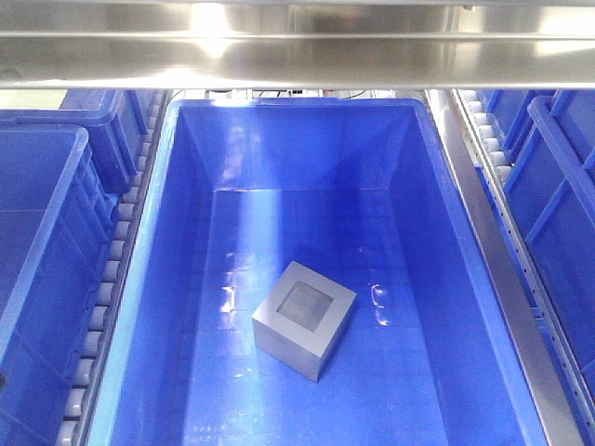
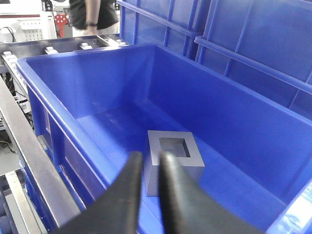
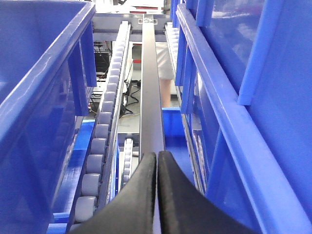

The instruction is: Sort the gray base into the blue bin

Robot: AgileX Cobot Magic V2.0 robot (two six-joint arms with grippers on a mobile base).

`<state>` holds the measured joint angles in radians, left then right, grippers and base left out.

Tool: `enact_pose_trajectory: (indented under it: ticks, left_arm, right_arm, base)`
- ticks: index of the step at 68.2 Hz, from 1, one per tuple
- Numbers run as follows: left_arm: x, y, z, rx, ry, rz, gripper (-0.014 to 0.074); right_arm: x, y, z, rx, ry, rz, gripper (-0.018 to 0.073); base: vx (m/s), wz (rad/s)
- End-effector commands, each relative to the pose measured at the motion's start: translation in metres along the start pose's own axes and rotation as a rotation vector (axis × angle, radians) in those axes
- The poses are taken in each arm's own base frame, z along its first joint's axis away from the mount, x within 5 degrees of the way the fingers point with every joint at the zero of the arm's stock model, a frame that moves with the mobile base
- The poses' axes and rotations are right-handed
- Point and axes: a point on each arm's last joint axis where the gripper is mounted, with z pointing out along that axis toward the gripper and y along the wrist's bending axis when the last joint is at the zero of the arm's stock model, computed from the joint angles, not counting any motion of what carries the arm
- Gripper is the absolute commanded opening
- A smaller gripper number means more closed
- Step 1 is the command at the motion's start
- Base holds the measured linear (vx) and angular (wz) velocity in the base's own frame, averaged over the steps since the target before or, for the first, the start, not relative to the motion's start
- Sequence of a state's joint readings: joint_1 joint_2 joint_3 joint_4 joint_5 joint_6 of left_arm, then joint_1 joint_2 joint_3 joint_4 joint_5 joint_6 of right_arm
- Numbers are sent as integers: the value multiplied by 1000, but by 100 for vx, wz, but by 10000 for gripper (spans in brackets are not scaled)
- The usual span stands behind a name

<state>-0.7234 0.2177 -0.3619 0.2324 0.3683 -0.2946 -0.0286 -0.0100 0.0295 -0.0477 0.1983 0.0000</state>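
Note:
The gray base [image 1: 304, 321] lies on the floor of the blue bin [image 1: 297, 149], slightly right of centre, with its square recess facing up. In the left wrist view the gray base [image 2: 175, 156] sits just beyond my left gripper [image 2: 150, 155]. That gripper hovers to the left of the blue bin [image 2: 219, 107], with its fingers a narrow gap apart and nothing between them. My right gripper [image 3: 157, 153] is shut on nothing, fingers touching, over a metal rail [image 3: 150, 97] between bins. Only the tip of my left gripper shows in the front view.
More blue bins stand to the left [image 1: 46, 214] and right [image 1: 558, 186]. Roller tracks [image 1: 112, 279] and a metal rail [image 1: 483, 232] run beside the middle bin. A steel shelf [image 1: 297, 37] crosses overhead. A person [image 2: 92, 14] stands behind the bin.

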Motion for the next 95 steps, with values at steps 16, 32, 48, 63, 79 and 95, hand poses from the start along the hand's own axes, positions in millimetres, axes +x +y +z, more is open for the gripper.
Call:
enact_pose_trajectory:
  ticks: [16,32,48,63,79,95]
  left_arm:
    - [-13,-3,-1,28,-79,-10,-8]
    - [-13,-3,-1,28,-79,-10,-8]
    - [-4,-1,3,0,-75,7,-8]
    - [13,19,7,-274,-81,-110,-7]
    - [38,37,-2,-561,-161,-125,-7]
    - [81,42,-6,-683,-213,-149,-7]
  right_arm:
    - [-5,0,-1,1,-80,-17,-5]
    - [-5,0,-1,1,-80,-17,-5]
    - [-5,0,-1,1,-81,-17,-5]
    - [-5,0,-1,1,-80,-17,-5]
    - [-5,0,-1,1,-80,-17,-5]
    - [-5,0,-1,1,-80,-17,-5]
  base:
    - [0,0]
    - [0,0]
    - [0,0]
    - [0,0]
    - [0,0]
    - [0,0]
